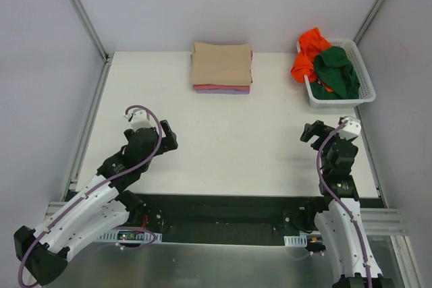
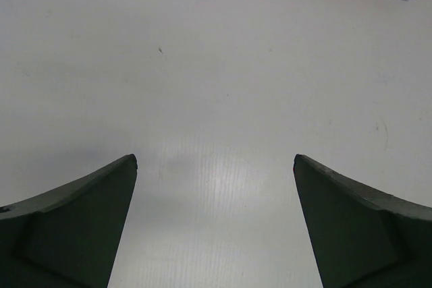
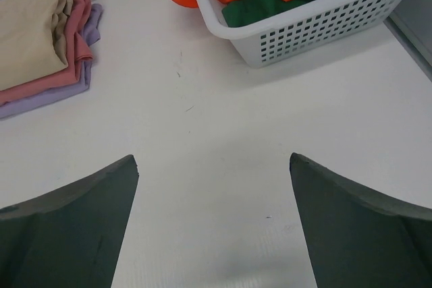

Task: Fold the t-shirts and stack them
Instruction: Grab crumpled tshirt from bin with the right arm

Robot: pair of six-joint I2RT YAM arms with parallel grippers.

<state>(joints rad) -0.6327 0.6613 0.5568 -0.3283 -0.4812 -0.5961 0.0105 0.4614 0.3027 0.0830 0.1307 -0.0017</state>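
Done: folded stack (image 1: 221, 65) was seen at tabletop (image 1: 236, 139) far edge | Left: orange t-shirt (image 1: 307, 50), green t-shirt (image 1: 337, 72) were left crumpled in basket (image 1: 337, 102) | left fingers (image 2: 74, 227), right fingers (image 3: 358, 227) were spread, empty

Illumination is bright, diffuse and even, from overhead. The white tabletop (image 1: 223, 139) carries a soft sheen low in both wrist views. Shadows are faint and soft-edged. The overhead view is sharp; the dark fingers (image 2: 74, 227) of the left tool (image 2: 214, 158) and right tool (image 3: 213, 156) are slightly blurred at the lower corners.

Soft cloth t-shirts (image 1: 222, 65), plastic mesh basket (image 1: 364, 85)
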